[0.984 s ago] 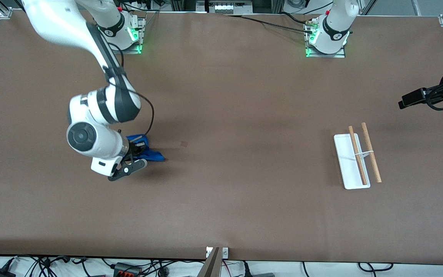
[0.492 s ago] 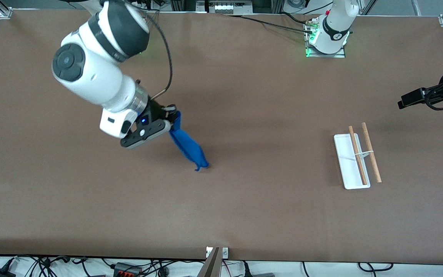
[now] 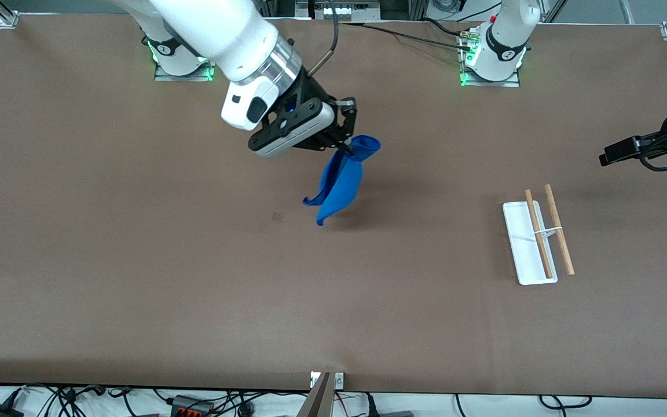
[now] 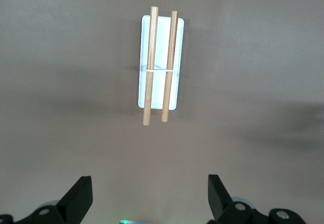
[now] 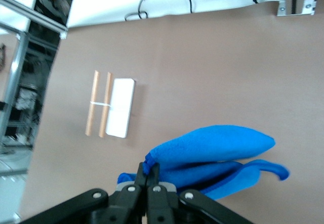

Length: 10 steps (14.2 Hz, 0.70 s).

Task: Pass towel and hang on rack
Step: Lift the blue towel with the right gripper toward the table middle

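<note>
The royal-blue towel hangs in the air from my right gripper, which is shut on its top edge over the middle of the table. In the right wrist view the towel bulges out from the closed fingertips. The rack, with a white base and two wooden rods, stands toward the left arm's end of the table; it also shows in the left wrist view and the right wrist view. My left gripper is open and empty, held high near the table's end beside the rack.
A small dark mark lies on the brown table. Cables and power strips run along the table's near edge. The arm bases stand along the far edge.
My right gripper has lifted the towel off the table and carried it toward the table's middle and the left arm's side. The left arm has barely moved.
</note>
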Each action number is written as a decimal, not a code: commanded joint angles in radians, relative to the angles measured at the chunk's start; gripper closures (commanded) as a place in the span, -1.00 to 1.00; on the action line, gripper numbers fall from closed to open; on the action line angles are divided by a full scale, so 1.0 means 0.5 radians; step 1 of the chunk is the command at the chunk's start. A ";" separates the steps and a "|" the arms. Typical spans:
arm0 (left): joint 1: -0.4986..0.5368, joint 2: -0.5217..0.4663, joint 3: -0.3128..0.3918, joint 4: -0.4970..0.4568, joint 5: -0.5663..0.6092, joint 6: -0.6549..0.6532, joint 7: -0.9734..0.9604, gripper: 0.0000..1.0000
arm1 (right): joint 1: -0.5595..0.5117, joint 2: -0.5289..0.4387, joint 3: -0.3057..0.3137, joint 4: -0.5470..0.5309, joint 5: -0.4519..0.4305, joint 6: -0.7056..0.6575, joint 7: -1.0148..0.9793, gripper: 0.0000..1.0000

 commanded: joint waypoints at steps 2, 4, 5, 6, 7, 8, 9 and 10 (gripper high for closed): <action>0.026 0.051 0.015 0.048 0.033 -0.029 0.043 -1.00 | 0.129 0.111 0.000 0.062 0.023 0.307 0.321 1.00; 0.011 0.100 0.002 0.048 0.033 -0.029 0.043 -1.00 | 0.194 0.173 0.000 0.062 0.023 0.485 0.429 1.00; -0.005 0.106 -0.010 0.051 0.030 -0.032 0.043 -1.00 | 0.213 0.194 0.000 0.065 0.026 0.531 0.463 1.00; -0.011 0.113 -0.016 0.051 0.030 -0.029 0.046 -1.00 | 0.225 0.210 0.000 0.062 0.026 0.574 0.503 1.00; -0.032 0.119 -0.016 0.054 0.018 -0.026 0.046 -1.00 | 0.246 0.225 0.000 0.062 0.026 0.608 0.545 1.00; -0.051 0.134 -0.019 0.054 0.003 -0.001 0.122 -1.00 | 0.274 0.249 0.000 0.065 0.026 0.663 0.579 1.00; -0.051 0.158 -0.013 0.054 -0.110 0.041 0.308 -1.00 | 0.292 0.268 0.000 0.062 0.026 0.730 0.595 1.00; -0.048 0.183 -0.013 0.039 -0.211 0.115 0.447 -1.00 | 0.320 0.295 0.000 0.065 0.026 0.816 0.604 1.00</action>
